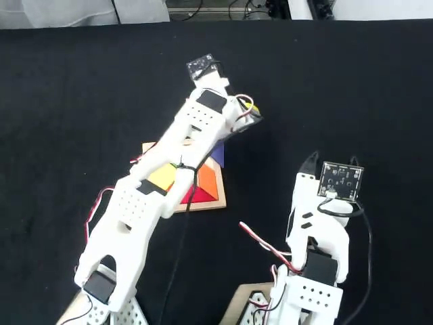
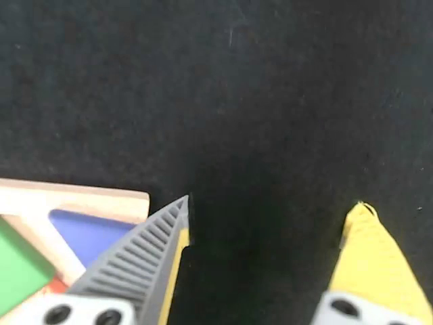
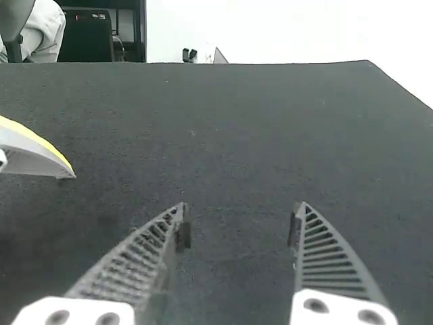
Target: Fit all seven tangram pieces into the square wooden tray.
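Black cloth point(image 1: 379, 101) covers the table. Closest to the bases, the right gripper point(image 3: 239, 220) hangs over bare cloth. It is partly open and has nothing in it. A bit farther off sits the wooden tray point(image 1: 203, 205), with a yellow piece point(image 1: 162, 177), an orange piece point(image 1: 208, 179) and a red piece point(image 1: 195, 196) inside. The left arm point(image 1: 132, 206) hides much of it. Just past the tray's far corner, the left gripper point(image 2: 274, 210) is wide open, holding nothing. I think it should lift straight up, not bump the tray, then look for gaps.
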